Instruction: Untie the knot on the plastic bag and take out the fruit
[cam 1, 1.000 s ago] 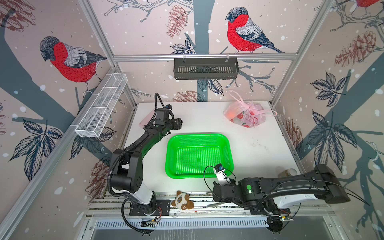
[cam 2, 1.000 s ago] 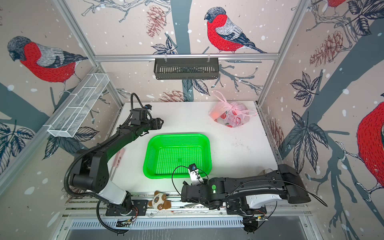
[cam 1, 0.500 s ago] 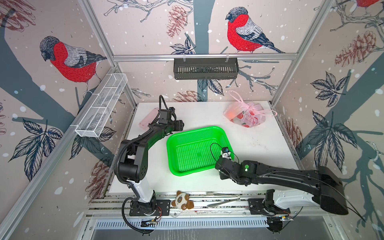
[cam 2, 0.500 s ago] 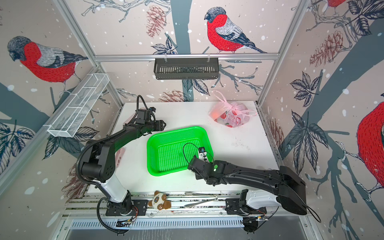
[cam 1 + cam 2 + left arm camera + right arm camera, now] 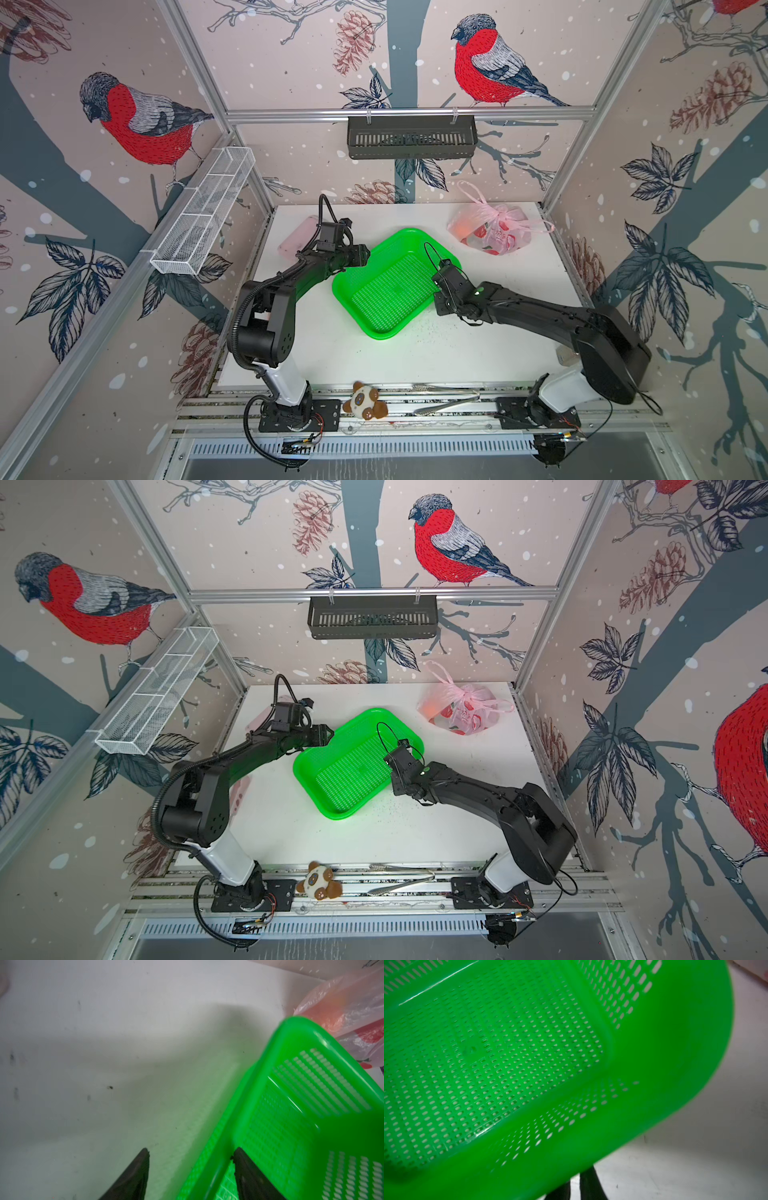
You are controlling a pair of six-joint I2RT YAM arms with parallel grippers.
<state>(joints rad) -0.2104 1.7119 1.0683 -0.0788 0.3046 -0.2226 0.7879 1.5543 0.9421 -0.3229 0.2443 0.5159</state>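
Observation:
The plastic bag (image 5: 494, 235) (image 5: 463, 712) lies at the back right of the white table, and its knot (image 5: 500, 215) is still tied with the handle loops sticking out. One orange fruit (image 5: 461, 228) (image 5: 324, 1014) shows through the film; the other fruit is hidden. My left gripper (image 5: 365, 255) (image 5: 191, 1152) is open and straddles the far-left rim of the green basket (image 5: 415, 232) (image 5: 291, 1043), one finger inside and one over the table. My right gripper (image 5: 442, 291) (image 5: 576, 1184) sits at the basket's right rim (image 5: 675, 1064). Its fingers are nearly together, with the tips hidden under the rim.
A flat pink case (image 5: 297, 239) lies behind my left arm. A plush toy (image 5: 365, 405) and metal tongs (image 5: 449, 401) rest on the front rail. A black basket (image 5: 411, 137) hangs on the back wall and a white wire shelf (image 5: 203, 220) on the left wall.
My right arm swung from the front edge up to the basket's right rim. The basket turned and slid toward the bag. My left gripper stayed near the basket's far-left rim.

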